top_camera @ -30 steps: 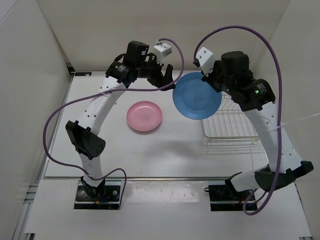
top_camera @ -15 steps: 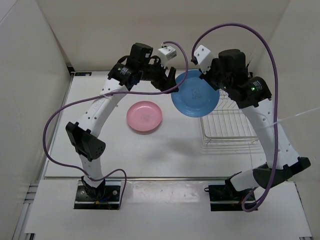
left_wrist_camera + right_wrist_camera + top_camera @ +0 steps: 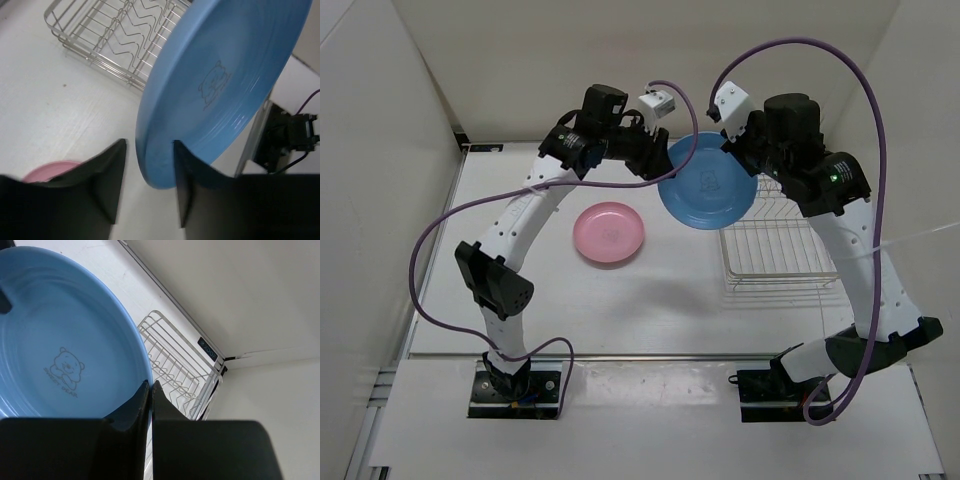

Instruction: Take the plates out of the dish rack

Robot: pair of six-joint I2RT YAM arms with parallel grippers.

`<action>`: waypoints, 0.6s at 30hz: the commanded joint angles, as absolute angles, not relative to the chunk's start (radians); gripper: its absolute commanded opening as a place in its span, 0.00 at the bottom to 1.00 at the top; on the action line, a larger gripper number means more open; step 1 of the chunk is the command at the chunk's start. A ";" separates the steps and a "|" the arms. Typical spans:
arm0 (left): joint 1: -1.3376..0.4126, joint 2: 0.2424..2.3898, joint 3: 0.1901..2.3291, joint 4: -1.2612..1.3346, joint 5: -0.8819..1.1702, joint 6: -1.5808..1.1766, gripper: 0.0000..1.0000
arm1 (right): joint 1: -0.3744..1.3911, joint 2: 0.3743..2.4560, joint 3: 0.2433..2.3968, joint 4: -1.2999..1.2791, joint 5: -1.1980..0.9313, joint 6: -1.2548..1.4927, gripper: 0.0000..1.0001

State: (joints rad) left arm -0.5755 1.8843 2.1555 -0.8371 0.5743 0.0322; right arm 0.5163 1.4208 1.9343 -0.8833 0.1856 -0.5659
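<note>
The light blue plate (image 3: 708, 195) hangs tilted in the air between both arms, left of the dish rack (image 3: 780, 255). My right gripper (image 3: 745, 160) is shut on its right rim, seen close up with the fingers pinching the plate (image 3: 60, 340) edge at the right gripper (image 3: 151, 384). My left gripper (image 3: 665, 172) straddles the plate's left rim. In the left wrist view one finger of the left gripper (image 3: 149, 145) lies against the plate (image 3: 235, 85) face and the other stands a little off its back. The pink plate (image 3: 609, 232) lies flat on the table.
The wire rack (image 3: 115, 35) stands with nothing in it at the table's right, near the back wall corner (image 3: 220, 357). White walls close the table on the left, back and right. Purple cables loop above both arms.
My left gripper moved right onto the blue plate's left rim and its jaws narrowed around it. The right arm brought the plate slightly left and up.
</note>
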 commanded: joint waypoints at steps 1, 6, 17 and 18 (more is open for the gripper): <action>-0.575 1.884 2.201 -0.821 0.604 0.031 0.44 | 0.512 1.414 1.973 -0.859 0.169 -0.543 0.00; -0.575 1.884 2.201 -0.821 0.581 0.021 0.11 | 0.512 1.414 1.973 -0.859 0.169 -0.543 0.00; -0.575 1.768 2.010 -0.781 0.312 -0.067 0.11 | 0.512 1.378 1.816 -0.778 0.320 -0.572 1.00; -0.575 1.750 1.979 -0.781 0.273 -0.067 0.11 | 0.502 1.378 1.796 -0.740 0.348 -0.572 1.00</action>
